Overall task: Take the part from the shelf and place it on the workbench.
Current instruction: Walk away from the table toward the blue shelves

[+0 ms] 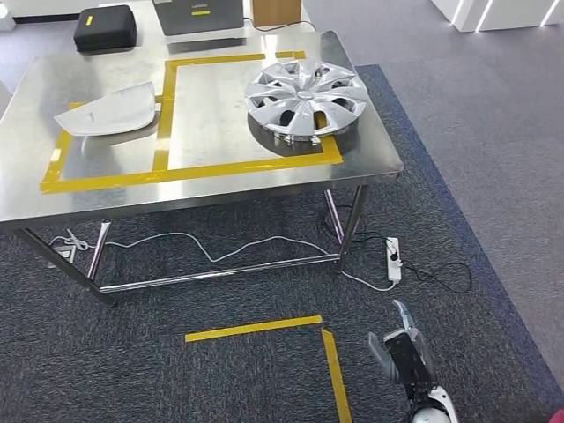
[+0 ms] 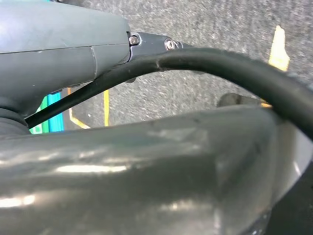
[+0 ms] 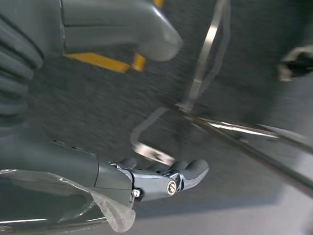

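A silver hubcap lies flat on the steel workbench, inside the right yellow-taped field. A pale curved part rests on the bench's left side. My right hand hangs low over the carpet, well short of the bench, with its fingers apart and nothing in it. The right wrist view has the same hand, its fingers stretched out over dark carpet, empty. In the left wrist view my left hand appears close up as a grey thumb and one dark finger; its grasp is hidden.
Yellow tape marks a corner on the carpet in front of me. A white cable and power strip lie under the bench by its right legs. A black case and a grey box stand beyond the bench.
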Action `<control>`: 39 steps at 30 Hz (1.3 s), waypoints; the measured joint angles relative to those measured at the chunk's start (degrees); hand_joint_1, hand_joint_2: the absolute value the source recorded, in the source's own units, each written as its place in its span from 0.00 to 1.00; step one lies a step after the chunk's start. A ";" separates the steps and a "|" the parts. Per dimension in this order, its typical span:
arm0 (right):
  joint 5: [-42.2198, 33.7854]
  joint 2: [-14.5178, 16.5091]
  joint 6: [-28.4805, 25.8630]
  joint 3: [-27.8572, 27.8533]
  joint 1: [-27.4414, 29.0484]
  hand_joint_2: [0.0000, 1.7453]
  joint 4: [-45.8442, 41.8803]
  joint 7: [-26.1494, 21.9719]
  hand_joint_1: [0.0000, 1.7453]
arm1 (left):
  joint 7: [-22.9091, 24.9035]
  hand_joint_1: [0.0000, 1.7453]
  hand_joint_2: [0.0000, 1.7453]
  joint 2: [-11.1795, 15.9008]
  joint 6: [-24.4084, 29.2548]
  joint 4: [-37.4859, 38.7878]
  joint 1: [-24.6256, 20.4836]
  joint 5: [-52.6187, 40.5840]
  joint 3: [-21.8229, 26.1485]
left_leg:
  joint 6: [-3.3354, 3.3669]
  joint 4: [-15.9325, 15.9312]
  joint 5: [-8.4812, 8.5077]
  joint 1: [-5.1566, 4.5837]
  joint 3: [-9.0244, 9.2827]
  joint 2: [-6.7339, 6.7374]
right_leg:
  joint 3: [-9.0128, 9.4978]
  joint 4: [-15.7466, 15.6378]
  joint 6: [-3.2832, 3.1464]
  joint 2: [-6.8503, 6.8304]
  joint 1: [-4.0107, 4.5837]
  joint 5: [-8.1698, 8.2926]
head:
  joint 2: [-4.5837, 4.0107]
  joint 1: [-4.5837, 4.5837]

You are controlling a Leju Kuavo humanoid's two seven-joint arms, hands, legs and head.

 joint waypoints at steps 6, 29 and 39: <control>-0.70 2.61 2.30 -5.40 -2.08 1.00 10.67 2.15 0.00 | -0.21 0.00 1.00 0.22 1.88 -0.03 -0.33 -0.25 1.04 | -0.20 -15.59 2.54 1.01 11.14 -0.18 | -4.06 3.25 0.81 0.55 0.02 0.91 | 0.00 -0.01; 11.52 5.69 7.10 -12.01 -7.72 0.00 52.27 25.58 0.00 | -1.23 0.00 0.00 3.68 4.98 2.08 -1.68 -3.10 1.63 | 1.36 -16.17 3.05 0.26 10.70 0.23 | -4.40 2.50 2.67 0.87 -0.48 2.93 | 0.00 0.14; 13.09 5.94 5.32 -10.99 -8.49 0.00 52.98 23.74 0.00 | -0.18 0.00 0.00 4.01 3.36 2.80 -2.07 -3.71 1.87 | 2.25 -16.58 4.58 0.09 10.31 0.37 | -4.66 1.73 3.65 0.84 -0.78 4.07 | 0.00 0.10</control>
